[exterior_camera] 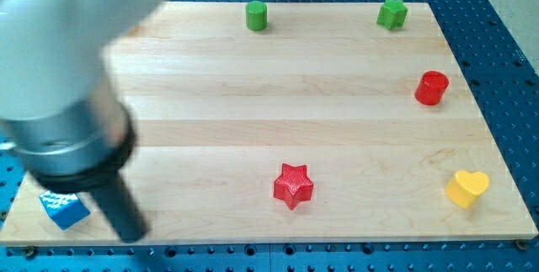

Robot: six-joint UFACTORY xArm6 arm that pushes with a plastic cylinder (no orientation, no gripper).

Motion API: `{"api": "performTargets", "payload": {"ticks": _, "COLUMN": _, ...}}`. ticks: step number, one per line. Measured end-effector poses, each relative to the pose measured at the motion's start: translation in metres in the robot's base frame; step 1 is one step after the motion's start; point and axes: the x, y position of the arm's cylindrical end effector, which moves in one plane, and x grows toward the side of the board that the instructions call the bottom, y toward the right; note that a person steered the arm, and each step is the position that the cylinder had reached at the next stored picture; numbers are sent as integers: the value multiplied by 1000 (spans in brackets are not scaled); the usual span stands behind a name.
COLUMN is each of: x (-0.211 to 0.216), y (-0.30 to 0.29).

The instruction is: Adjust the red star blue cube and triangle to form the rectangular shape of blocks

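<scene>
Jaws are missing from this arm: it ends in a plain dark rod, so nothing is clamped or held. My tip [130, 234] sits by the table's bottom-left corner, just right of the blue cube [65, 210]; whether the two touch I cannot tell, since the rod and its housing cover part of the cube.

Largest in view is the blurred grey arm housing [63, 87], which hides the top-left part of the table [253, 129]. The red star [293, 185] lies near the bottom edge, about midway along it, well apart from my tip, with bare wood between them. No triangle can be made out.

At the bottom-right corner is a yellow heart [466, 188]. A red cylinder [431, 88] stands by the right edge. A green star [392, 13] is near the top-right corner, and a green cylinder [256, 16] sits along the top edge, near its middle.
</scene>
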Motion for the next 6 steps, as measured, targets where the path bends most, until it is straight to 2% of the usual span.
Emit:
{"api": "performTargets", "payload": {"ticks": 1, "x": -2, "y": -39}}
{"api": "performTargets", "payload": {"ticks": 3, "x": -34, "y": -1}}
{"api": "performTargets", "payload": {"ticks": 4, "x": -86, "y": 30}}
{"api": "performTargets", "payload": {"ticks": 6, "x": -108, "y": -73}}
